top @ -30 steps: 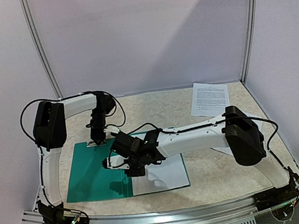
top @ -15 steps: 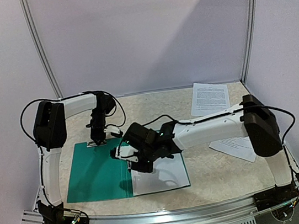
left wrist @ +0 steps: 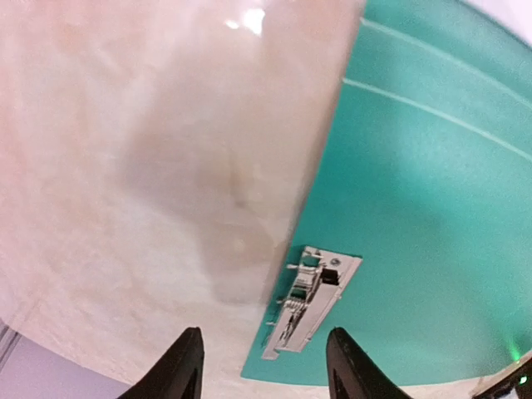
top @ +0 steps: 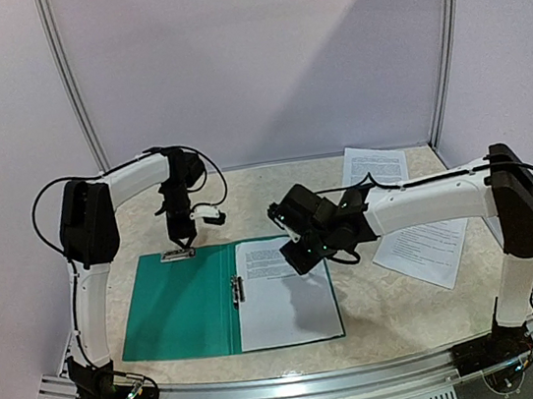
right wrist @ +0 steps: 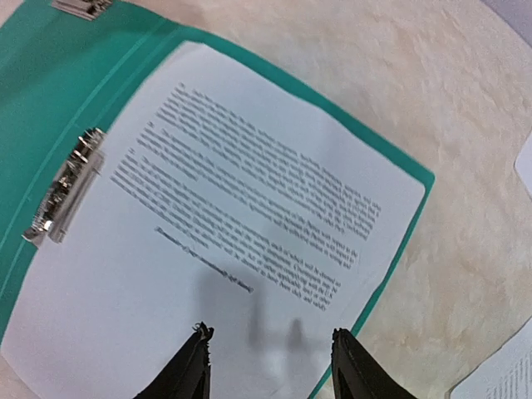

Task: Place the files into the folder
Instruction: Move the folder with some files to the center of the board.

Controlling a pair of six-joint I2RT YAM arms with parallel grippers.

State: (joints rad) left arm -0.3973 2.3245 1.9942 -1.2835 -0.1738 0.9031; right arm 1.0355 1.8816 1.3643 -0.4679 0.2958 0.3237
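Right gripper [right wrist: 272, 332] is retreating toward 3 o'clock, spread, empty | left gripper [top: 182, 241] is hovering spread over 12 o'clock edge of folder [top: 177, 306] | 1 file [top: 286, 306] is lying inside | 2 files [top: 374, 174] lying loose toward 2-3 o'clock

You're looking at a teal-green folder [top: 172, 307] with pale crease lines and 2 silver metal clips [top: 237, 290]. Your files [top: 286, 306] are white with dense black print. Your table [top: 382, 317] is beige, faintly marbled.

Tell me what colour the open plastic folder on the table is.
Teal-green; the flat plastic folder shows best in the top external view.
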